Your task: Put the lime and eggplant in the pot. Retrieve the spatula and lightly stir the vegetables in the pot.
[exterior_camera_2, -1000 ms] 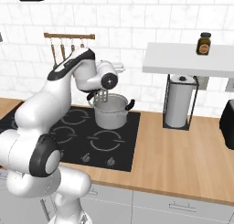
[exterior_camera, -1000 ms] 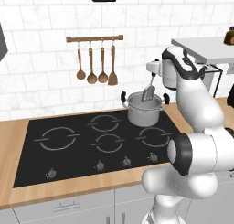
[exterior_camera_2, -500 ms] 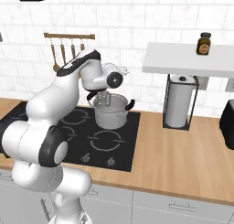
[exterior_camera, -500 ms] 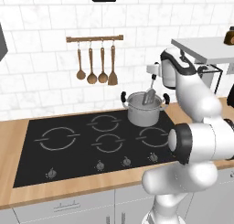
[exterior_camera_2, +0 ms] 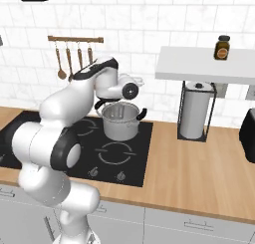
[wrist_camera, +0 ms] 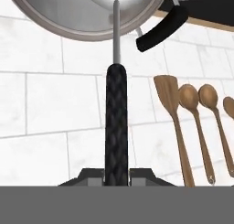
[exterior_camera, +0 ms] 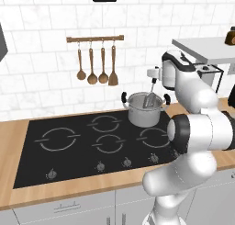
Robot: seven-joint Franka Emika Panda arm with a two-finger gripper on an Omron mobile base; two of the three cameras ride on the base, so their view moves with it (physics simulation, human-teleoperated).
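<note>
From the left base view, I see the pot (exterior_camera: 145,108) standing on the back right burner of the black hob (exterior_camera: 92,143), close to the tiled wall. My spatula (exterior_camera: 150,98) slants down into it, blade inside the rim and thin handle rising up and to the right toward my end effector (exterior_camera: 155,75). I judge I hold it by the far end of the handle so the blade can reach the bottom while my wrist stays above the rim. My arm rises from the lower right, folds at the elbow and reaches back over the pot with the wrist turned toward the wall. I cannot make out the lime or eggplant inside.

From the right base view, the pot (exterior_camera_2: 120,119) sits just under my forearm, one black side handle pointing toward the wooden worktop (exterior_camera_2: 199,163). My upper arm arches over the hob from the left, and the hand hangs over the pot's back edge, the tool's blade still showing below it.

In the hand view, the black handle of the spatula (wrist_camera: 116,127) runs straight up the middle from between my fingertips (wrist_camera: 97,175), which are pressed tight against it on both sides. Its grey shaft goes on into the pot (wrist_camera: 87,17), seen tilted at the top. The wooden spoons (wrist_camera: 201,122) hang against the tiles to the right, so my hand is rolled well over.
</note>
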